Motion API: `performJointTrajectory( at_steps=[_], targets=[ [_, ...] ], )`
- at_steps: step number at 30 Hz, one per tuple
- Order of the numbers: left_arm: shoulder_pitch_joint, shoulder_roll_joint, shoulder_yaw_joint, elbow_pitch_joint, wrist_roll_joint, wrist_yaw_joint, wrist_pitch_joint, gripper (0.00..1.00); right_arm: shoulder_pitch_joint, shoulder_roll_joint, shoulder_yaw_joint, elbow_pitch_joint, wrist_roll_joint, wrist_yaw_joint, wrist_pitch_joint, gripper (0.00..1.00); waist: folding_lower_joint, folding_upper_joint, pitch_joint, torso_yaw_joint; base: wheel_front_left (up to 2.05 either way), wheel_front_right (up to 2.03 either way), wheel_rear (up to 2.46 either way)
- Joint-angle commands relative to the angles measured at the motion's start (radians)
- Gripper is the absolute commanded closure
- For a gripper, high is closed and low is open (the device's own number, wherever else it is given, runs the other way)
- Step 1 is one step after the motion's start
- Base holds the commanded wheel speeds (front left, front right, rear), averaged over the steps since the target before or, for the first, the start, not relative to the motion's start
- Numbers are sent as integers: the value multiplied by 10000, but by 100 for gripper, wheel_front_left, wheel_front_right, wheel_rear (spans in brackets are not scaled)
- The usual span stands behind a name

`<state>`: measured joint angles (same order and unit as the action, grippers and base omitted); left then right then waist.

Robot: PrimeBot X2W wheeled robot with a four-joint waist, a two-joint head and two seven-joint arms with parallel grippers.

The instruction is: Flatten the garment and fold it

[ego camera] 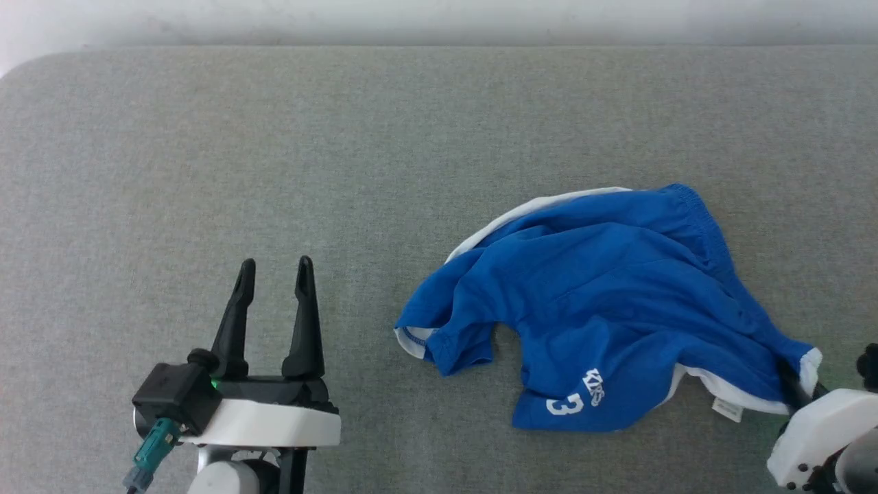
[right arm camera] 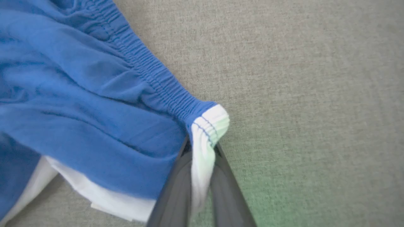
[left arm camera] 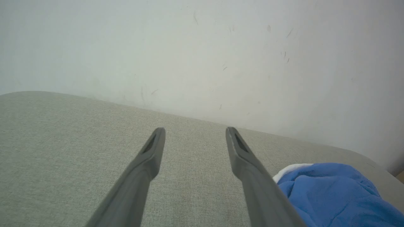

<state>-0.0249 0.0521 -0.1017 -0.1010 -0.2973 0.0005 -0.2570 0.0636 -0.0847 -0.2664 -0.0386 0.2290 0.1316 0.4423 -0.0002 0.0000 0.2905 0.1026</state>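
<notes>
Underneath everything lies a grey, cloth-covered tabletop (ego camera: 439, 137), stretching ahead of both grippers to a pale, scuffed wall (left arm camera: 202, 47) at its far edge.

The garment (ego camera: 603, 302), bright blue shorts, lies rumpled on the tabletop in front of the right gripper and to its left. It is off to the right of the left gripper and does not touch it. One near corner of the cloth is drawn up toward the right gripper, and the rest spreads away from it in loose folds.

The left gripper (ego camera: 276, 262) has its two dark fingers (left arm camera: 148, 157) spread apart with nothing between them. They point across bare tabletop toward the wall, and in the left wrist view the blue cloth shows just beyond the right-hand finger.

The right gripper (right arm camera: 202, 145) is clamped on the garment's corner, where the gathered elastic waistband (right arm camera: 157, 78) ends in a white patch. That white cloth is pinched between its two fingers and bulges out past their tips.

A white side stripe (ego camera: 535, 209) edges the garment along the side farthest from the right gripper.

White print (ego camera: 576, 398), a "3" with creased letters above it, sits on the leg lying left of the right gripper.

A small white tag (ego camera: 727, 408) hangs from the garment's white underside, just left of the right gripper.
</notes>
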Motion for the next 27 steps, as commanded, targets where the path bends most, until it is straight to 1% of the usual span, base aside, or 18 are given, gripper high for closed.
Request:
performJointTrajectory(
  at_steps=[1, 5, 9, 11, 13, 14, 15, 17, 19, 21, 27],
  targets=[
    [82, -18, 3, 64, 77, -75, -47, 0, 149, 64, 166, -31, -149, -9, 53, 0, 2, 0, -138, -130, 0, 0, 0],
    [69, -18, -16, 125, 108, -89, -47, 0, -384, -7, 806, -968, -160, -9, 124, 0, 2, 0, -313, -106, 0, 0, 0],
    [69, -18, -67, 111, 81, -56, -47, 0, -1352, -410, 1423, -2049, 104, -9, 647, 0, 2, 0, -373, 85, 0, 0, 0],
    [81, -18, -126, 81, 36, -24, -47, 0, -1901, -647, 1648, -2261, 127, -9, 928, 0, 2, 0, -333, 216, 0, 0, 0],
    [86, -18, -191, 67, -13, 1, -47, 0, -2441, -941, 1898, -2139, 23, -9, 1186, 0, 2, 0, -254, 362, 0, 0, 0],
    [86, -18, -191, 67, -13, 1, -47, 0, -2441, -941, 1898, -2139, 23, -9, 1186, 0, 2, 0, -254, 362, 0, 0, 0],
    [80, -18, -219, 69, -35, 5, -47, 0, -2717, -1013, 1982, -1943, 40, -9, 1302, 0, 2, 0, -200, 437, 0, 0, 0],
    [34, -18, -282, 84, -59, -8, -47, 0, -3241, -1375, 2288, -1414, -90, -9, 1540, 0, 2, 0, -67, 613, 0, 0, 0],
    [-21, -18, -307, 90, -72, -14, -47, 0, -3751, -1493, 2496, -709, 7, -9, 1796, 0, 2, 0, 65, 761, 0, 0, 0],
    [-94, -18, -355, 105, -76, -44, -47, 0, -4242, -1827, 2894, -16, -41, -9, 2008, 0, 2, 0, 239, 943, 0, 0, 0],
    [-334, -18, -518, 173, -127, -103, -47, 0, -5391, -2532, 3648, 2195, -279, -9, 2312, 0, 2, 0, 657, 1398, 0, 0, 0]
  ],
)
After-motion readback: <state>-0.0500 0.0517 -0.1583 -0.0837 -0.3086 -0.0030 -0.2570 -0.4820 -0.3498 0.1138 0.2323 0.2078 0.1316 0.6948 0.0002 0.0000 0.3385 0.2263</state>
